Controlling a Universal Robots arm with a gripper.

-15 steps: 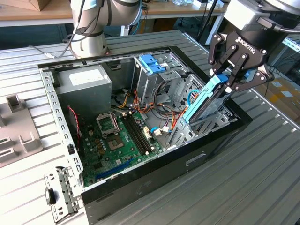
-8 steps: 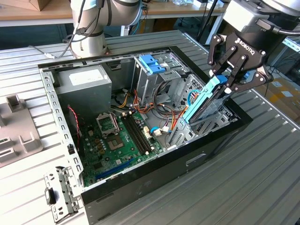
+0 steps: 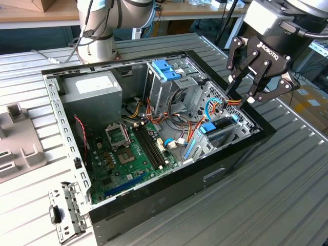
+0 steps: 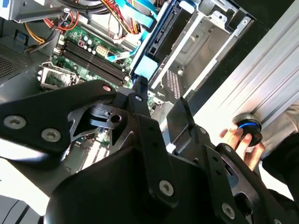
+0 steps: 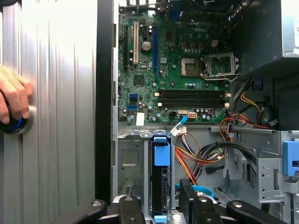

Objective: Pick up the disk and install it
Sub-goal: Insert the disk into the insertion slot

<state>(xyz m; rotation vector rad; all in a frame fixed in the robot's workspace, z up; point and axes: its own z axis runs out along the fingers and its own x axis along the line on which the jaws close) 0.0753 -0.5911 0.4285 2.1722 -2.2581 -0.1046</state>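
Black angular pincer (image 3: 245, 93) above blue-railed disk (image 3: 221, 126)

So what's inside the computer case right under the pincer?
Under the open, empty pincer the disk stands on edge in its metal bay, blue rail up, with orange and yellow cables beside it. The bay's walls hide the disk's lower part.

The disk (image 3: 219, 129) is a flat dark drive with a light-blue carrier rail. It stands on its edge inside the computer case (image 3: 154, 205), in the bay at about 3 o'clock in the exterior view. In the first wrist view its blue tab (image 5: 161, 154) faces the motherboard (image 5: 173, 70).
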